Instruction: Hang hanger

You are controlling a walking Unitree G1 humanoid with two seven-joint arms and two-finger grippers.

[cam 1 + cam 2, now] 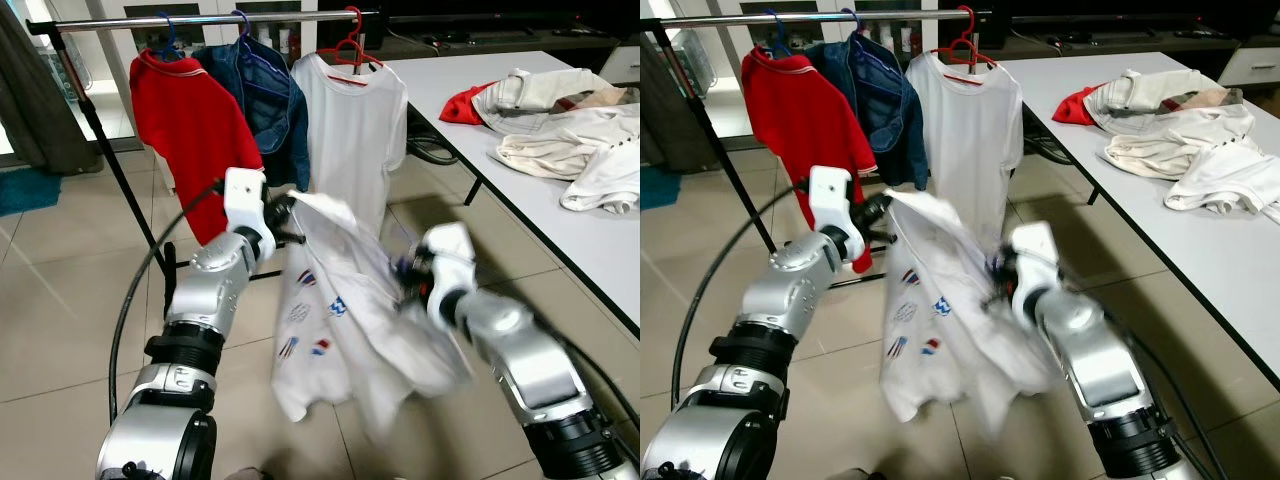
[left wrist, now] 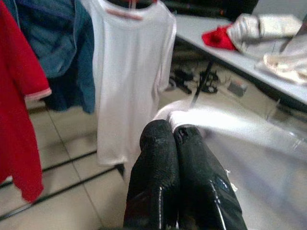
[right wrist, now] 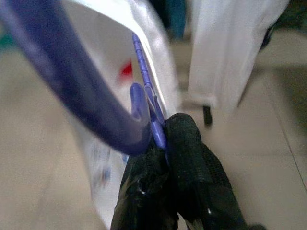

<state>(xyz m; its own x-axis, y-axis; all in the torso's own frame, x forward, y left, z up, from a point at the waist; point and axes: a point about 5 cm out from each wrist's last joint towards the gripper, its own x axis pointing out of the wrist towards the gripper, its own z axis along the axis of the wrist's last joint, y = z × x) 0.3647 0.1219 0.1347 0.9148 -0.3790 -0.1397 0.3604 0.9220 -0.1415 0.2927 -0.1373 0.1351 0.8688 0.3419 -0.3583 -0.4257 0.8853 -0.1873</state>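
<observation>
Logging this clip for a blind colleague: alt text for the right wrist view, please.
The right claw is shut on a blue plastic hanger, whose hook curves up and away. A white printed shirt hangs behind it, a plain white T-shirt beyond, over tiled floor.

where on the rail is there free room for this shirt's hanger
Free rail runs between the rack's left end and the red polo. Red polo, denim jacket and white t-shirt crowd the middle. Right of the t-shirt's red hanger, the rail ends almost at once.
</observation>
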